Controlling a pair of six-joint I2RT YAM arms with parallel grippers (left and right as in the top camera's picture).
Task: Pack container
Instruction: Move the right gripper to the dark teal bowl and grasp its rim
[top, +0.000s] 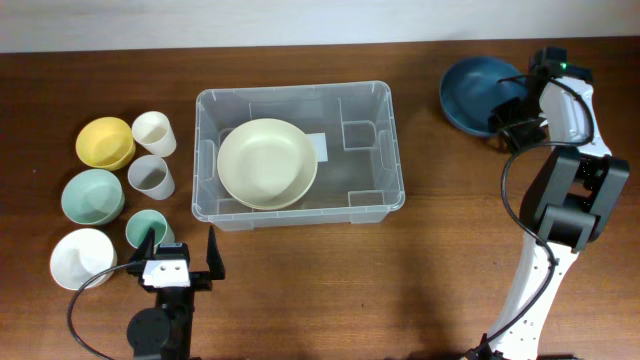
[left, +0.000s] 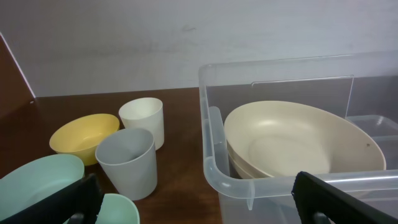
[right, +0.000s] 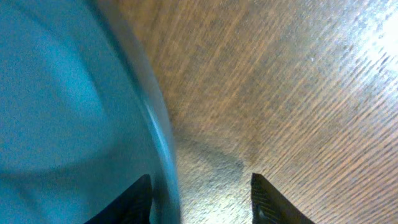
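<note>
Table (top: 420, 260) was brown wood grain; crockery mostly pastel.
Container (top: 300, 90) was clear plastic w/ white label (top: 318, 147); cream bowl (top: 267, 163), dark-blue bowl (top: 478, 92), yellow bowl (top: 105, 141), mint bowl (top: 93, 195), white bowl (top: 82, 257); white cup (top: 154, 132), pale-grey cup (top: 150, 176), mint-green cup (top: 145, 228).

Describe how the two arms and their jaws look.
The left arm has a round black joint, a white block and black jaws; a black cable loops off its side. The right arm has a long white link, black joint housings, a white upper shell with a small green light, another black cable looping alongside, and black jaws.
</note>
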